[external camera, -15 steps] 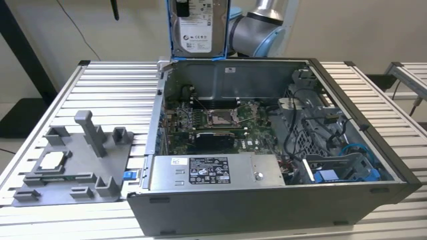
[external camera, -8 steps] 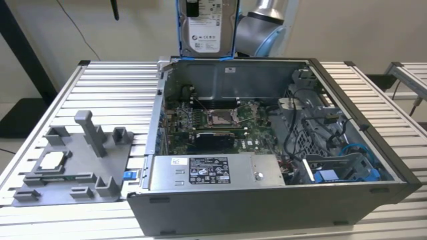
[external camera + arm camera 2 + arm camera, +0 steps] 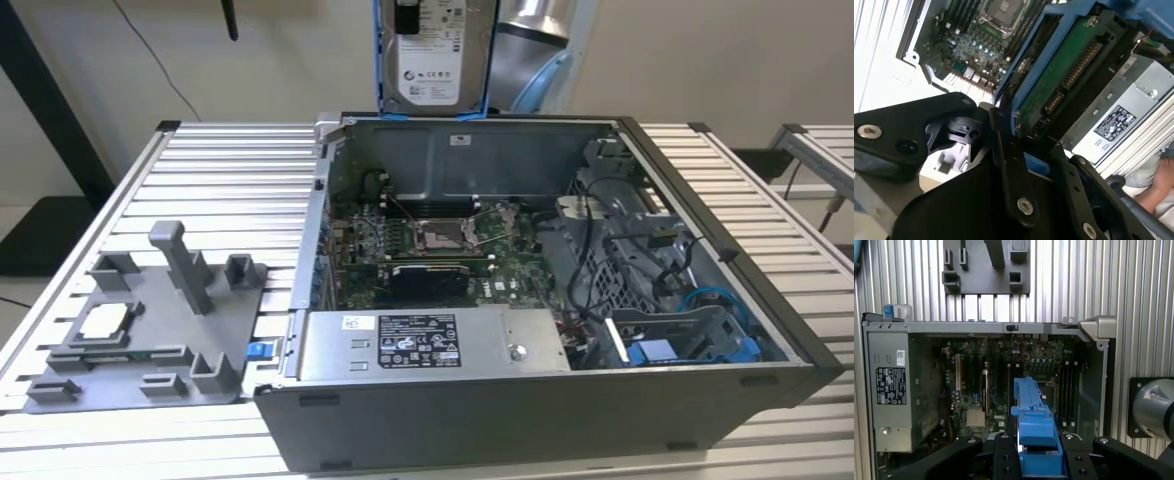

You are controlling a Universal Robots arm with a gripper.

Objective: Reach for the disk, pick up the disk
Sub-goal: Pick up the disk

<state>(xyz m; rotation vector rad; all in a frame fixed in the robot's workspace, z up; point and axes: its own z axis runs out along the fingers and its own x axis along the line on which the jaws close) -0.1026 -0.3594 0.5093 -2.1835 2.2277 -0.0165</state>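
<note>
The disk [image 3: 427, 50] hangs upright high above the back wall of the open computer case [image 3: 534, 420], its white label facing the exterior camera and its blue carrier framing it. In the second wrist view the disk [image 3: 1064, 75] shows its green circuit side inside the blue frame. In the first wrist view the disk's blue carrier edge [image 3: 1034, 422] sits between the black fingers [image 3: 1004, 460]. My gripper [image 3: 1036, 442] is shut on the disk, holding it clear above the motherboard [image 3: 1004, 375].
The silver power supply [image 3: 427, 345] lies at the case's front. A grey fixture [image 3: 154, 330] with a small silver chip [image 3: 107, 320] rests on the slatted table [image 3: 214, 180] at the exterior view's left. A person's hand [image 3: 1159, 192] shows beside the case.
</note>
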